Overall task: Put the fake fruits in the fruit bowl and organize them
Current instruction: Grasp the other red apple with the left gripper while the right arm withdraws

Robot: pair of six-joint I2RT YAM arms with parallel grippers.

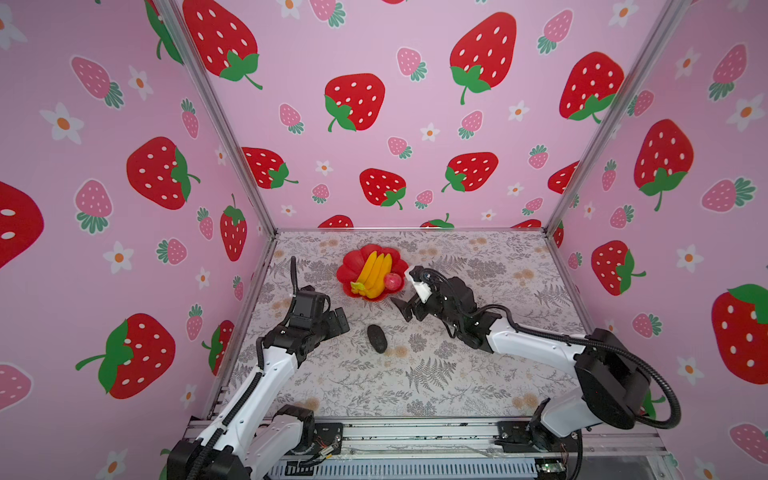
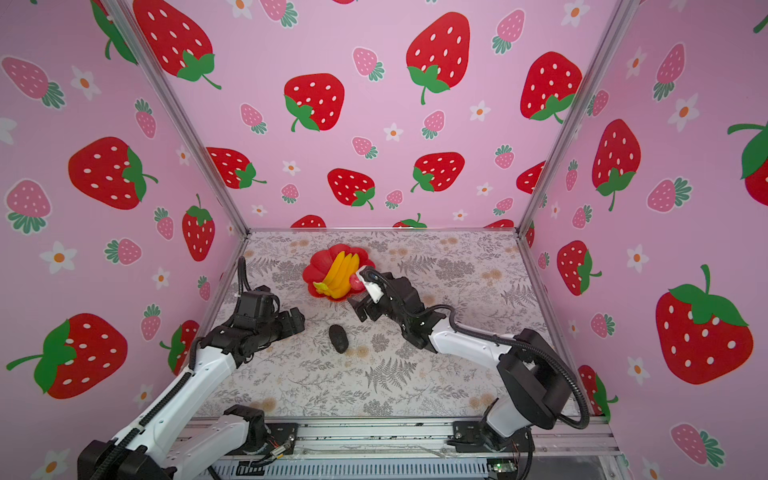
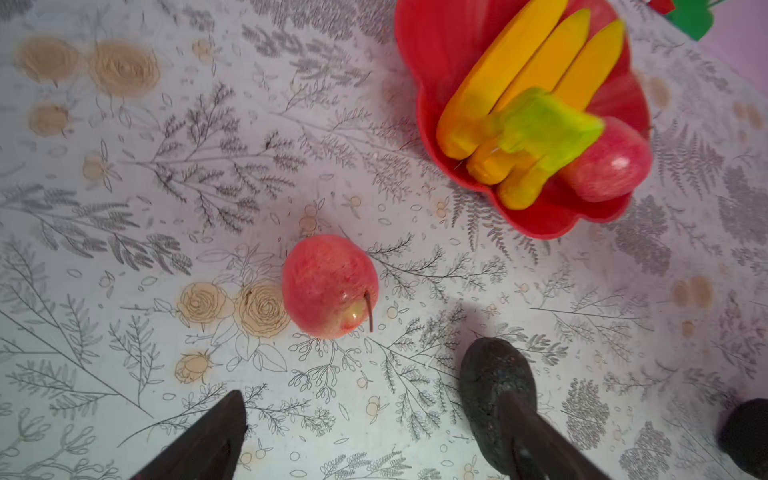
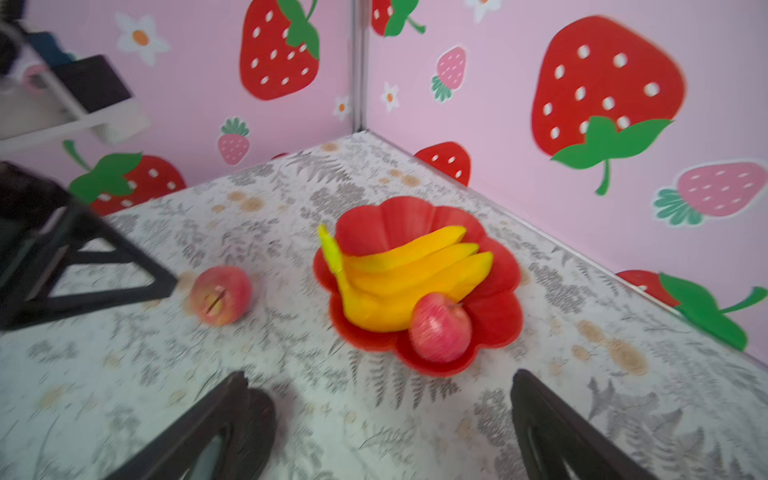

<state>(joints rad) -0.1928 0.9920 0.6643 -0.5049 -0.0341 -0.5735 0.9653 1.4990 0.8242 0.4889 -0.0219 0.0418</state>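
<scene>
Your left gripper point(image 3: 370, 395) gapes empty, an apple point(image 3: 330, 286) lying ahead between its jaws. In a top view your right gripper point(image 1: 406, 291) gapes empty too, with the fruit bowl point(image 1: 353, 264) at its 10 o'clock.

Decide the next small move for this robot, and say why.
Probably ease the left gripper forward and down until its open fingers straddle the loose apple. That apple sits on the table just ahead of them, while the banana bunch and the other apple already lie in the fruit bowl. A dark fruit lies by one finger, so go carefully.
</scene>
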